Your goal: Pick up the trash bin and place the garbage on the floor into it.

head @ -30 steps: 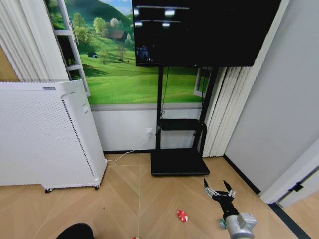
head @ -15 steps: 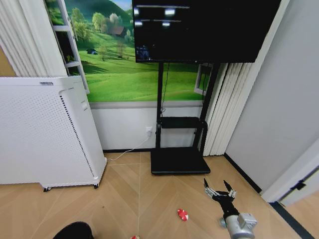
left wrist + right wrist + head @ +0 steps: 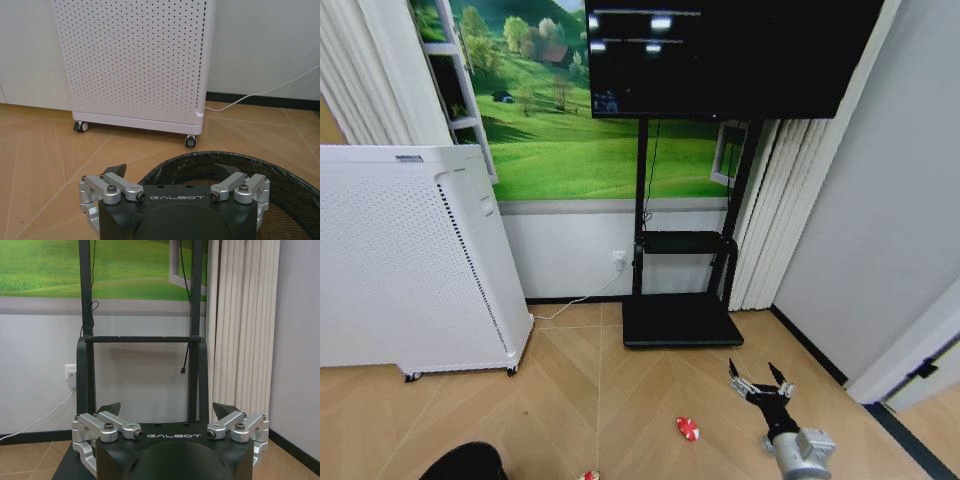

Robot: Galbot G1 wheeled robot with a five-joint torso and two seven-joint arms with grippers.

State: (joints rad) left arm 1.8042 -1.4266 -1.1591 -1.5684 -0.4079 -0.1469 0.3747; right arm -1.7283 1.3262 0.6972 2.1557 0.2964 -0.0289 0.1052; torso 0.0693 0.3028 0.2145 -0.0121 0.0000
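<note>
The trash bin [image 3: 280, 175] is a black mesh basket; its round rim lies right in front of my left gripper [image 3: 171, 169]. That gripper is open, with one finger [image 3: 116, 170] outside the rim and the other over the bin's opening. In the head view the bin [image 3: 460, 462] shows as a dark shape at the bottom left. One red-and-white piece of garbage [image 3: 687, 430] lies on the wooden floor, and another [image 3: 588, 476] sits at the bottom edge. My right gripper [image 3: 754, 378] [image 3: 167, 407] hovers open and empty, to the right of the nearer piece.
A white perforated air purifier [image 3: 410, 260] [image 3: 135, 60] on castors stands at the left, its cable running along the wall. A TV stand [image 3: 680, 325] with a flat black base stands ahead, with curtains [image 3: 770, 220] and a grey wall to the right.
The whole head picture has shifted slightly upward, so the camera moved. Both grippers and the garbage nearly keep their places relative to each other.
</note>
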